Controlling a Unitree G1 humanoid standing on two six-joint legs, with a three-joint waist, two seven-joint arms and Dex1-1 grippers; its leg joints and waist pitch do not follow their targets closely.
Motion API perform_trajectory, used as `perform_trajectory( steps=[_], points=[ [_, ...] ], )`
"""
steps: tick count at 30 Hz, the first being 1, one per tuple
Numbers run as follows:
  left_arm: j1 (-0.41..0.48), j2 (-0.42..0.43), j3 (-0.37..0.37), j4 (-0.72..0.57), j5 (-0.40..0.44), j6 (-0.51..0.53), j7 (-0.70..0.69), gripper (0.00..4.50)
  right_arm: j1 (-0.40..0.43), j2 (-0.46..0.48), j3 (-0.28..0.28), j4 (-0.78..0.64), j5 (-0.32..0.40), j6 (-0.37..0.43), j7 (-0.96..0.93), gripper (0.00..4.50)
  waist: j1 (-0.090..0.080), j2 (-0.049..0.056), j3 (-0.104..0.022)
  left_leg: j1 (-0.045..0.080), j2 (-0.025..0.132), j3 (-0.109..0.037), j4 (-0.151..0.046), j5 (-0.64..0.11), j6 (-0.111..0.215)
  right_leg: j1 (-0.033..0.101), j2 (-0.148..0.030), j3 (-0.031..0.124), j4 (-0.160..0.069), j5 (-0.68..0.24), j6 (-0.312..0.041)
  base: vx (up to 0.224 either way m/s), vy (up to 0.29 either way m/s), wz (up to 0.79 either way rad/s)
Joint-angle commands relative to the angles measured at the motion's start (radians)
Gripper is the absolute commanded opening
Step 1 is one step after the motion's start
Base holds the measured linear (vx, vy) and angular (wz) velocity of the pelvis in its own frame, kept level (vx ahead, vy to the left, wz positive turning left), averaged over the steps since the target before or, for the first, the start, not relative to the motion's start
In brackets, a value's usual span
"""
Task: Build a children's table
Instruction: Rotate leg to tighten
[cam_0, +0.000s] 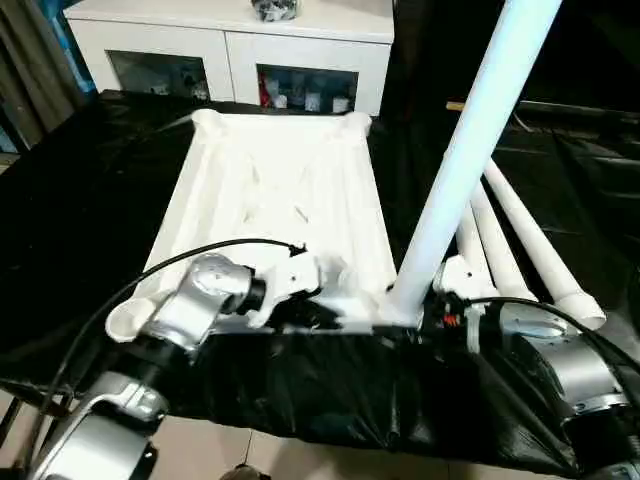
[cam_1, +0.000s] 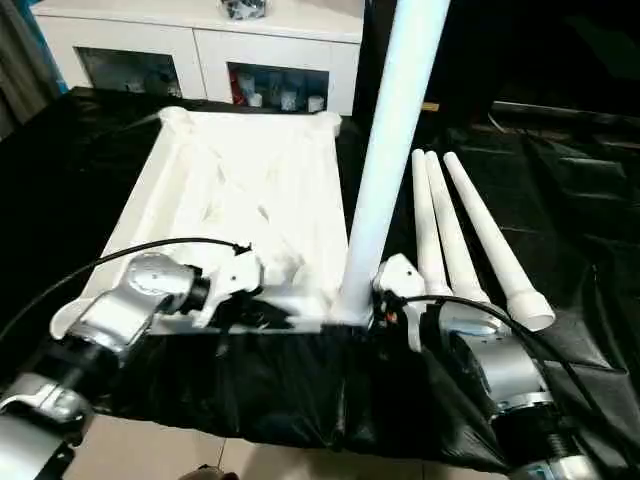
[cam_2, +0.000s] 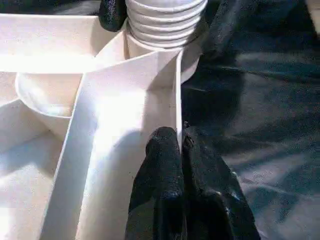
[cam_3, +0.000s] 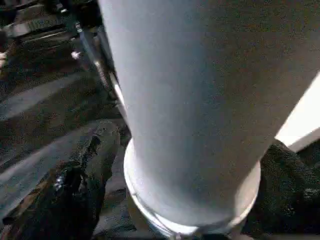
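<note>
Upright leg (cam_3: 200, 100) between right gripper (cam_3: 185, 185) fingers

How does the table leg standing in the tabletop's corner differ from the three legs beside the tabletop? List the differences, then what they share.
1. The standing leg rises upright, a little tilted; the three loose legs lie flat on the black cover.
2. The standing leg's threaded end sits in a corner socket of the tabletop; the loose legs are joined to nothing.
3. The right pincer straddles the standing leg; nothing grips the loose ones.

Shared: all are long, tapered white tubes.

Upturned tabletop (cam_0: 290, 190), one leg (cam_0: 470, 150) socketed upright
</note>
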Motion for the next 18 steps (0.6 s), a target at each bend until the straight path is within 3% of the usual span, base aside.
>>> perform_trajectory(
  steps=[1, 3, 4, 7, 9, 14, 16, 17, 18],
  points=[
    [0.018, 0.002, -0.049, -0.024, -0.012, 0.002, -0.065, 0.0, -0.001, -0.011, 0.042, -0.021, 0.004, 0.025, 0.051, 3.51, 0.004, -0.002, -0.057, 0.016, 0.071, -0.021, -0.07, -0.187, 0.077, 0.046, -0.075, 0.063, -0.068, -0.077, -0.268, 0.0, 0.0, 0.0],
    [0.018, 0.011, -0.051, -0.025, -0.013, 0.0, -0.079, 0.0, -0.002, -0.017, 0.053, -0.025, -0.001, 0.027, 0.062, 3.42, 0.005, -0.002, -0.059, 0.016, 0.071, -0.021, -0.068, -0.167, 0.084, 0.046, -0.075, 0.062, -0.063, -0.041, -0.275, 0.0, 0.0, 0.0],
    [0.015, 0.017, -0.053, -0.017, -0.009, -0.008, -0.088, 0.0, -0.001, -0.021, 0.061, -0.028, -0.007, 0.026, 0.069, 3.15, 0.006, -0.002, -0.059, 0.016, 0.07, -0.02, -0.067, -0.158, 0.088, 0.045, -0.076, 0.062, -0.062, -0.03, -0.278, 0.0, 0.0, 0.0],
    [0.013, 0.019, -0.053, -0.012, -0.005, -0.015, -0.089, 0.0, 0.0, -0.021, 0.062, -0.031, -0.008, 0.028, 0.071, 3.11, 0.006, -0.002, -0.06, 0.017, 0.07, -0.021, -0.067, -0.159, 0.086, 0.046, -0.076, 0.061, -0.063, -0.033, -0.28, 0.0, 0.0, 0.0],
    [-0.002, 0.014, -0.042, 0.011, -0.007, -0.014, -0.087, 0.0, 0.011, 0.0, 0.055, -0.038, 0.005, 0.044, 0.056, 2.84, 0.007, -0.002, -0.059, 0.017, 0.069, -0.02, -0.067, -0.166, 0.082, 0.046, -0.076, 0.061, -0.064, -0.046, -0.279, 0.0, 0.0, 0.0],
    [-0.013, -0.015, -0.021, 0.032, 0.004, 0.029, -0.01, 0.0, 0.017, 0.061, 0.023, -0.013, 0.011, 0.058, -0.038, 2.76, 0.006, -0.002, -0.056, 0.019, 0.069, -0.021, -0.07, -0.193, 0.061, 0.044, -0.077, 0.063, -0.068, -0.093, -0.271, 0.0, 0.0, 0.0],
    [-0.023, -0.056, -0.003, 0.04, 0.004, 0.087, 0.073, 0.0, 0.002, 0.134, -0.017, 0.035, -0.008, 0.063, -0.194, 2.75, -0.001, -0.004, -0.047, 0.025, 0.067, -0.022, -0.077, -0.272, 0.02, 0.039, -0.08, 0.063, -0.084, -0.238, -0.25, 0.0, 0.0, 0.0],
    [-0.025, -0.068, 0.003, 0.04, 0.002, 0.102, 0.094, 0.0, -0.004, 0.154, -0.027, 0.05, -0.016, 0.064, -0.241, 2.75, -0.001, -0.004, -0.047, 0.025, 0.067, -0.022, -0.077, -0.272, 0.02, 0.039, -0.08, 0.063, -0.084, -0.238, -0.25, 0.0, 0.0, 0.0],
    [-0.027, -0.074, 0.005, 0.039, 0.002, 0.11, 0.103, 0.0, -0.006, 0.163, -0.031, 0.056, -0.018, 0.063, -0.259, 2.75, -0.005, -0.005, -0.044, 0.026, 0.065, -0.027, -0.079, -0.308, 0.0, 0.038, -0.083, 0.062, -0.092, -0.324, -0.225, 0.0, 0.0, 0.0]
  ],
)
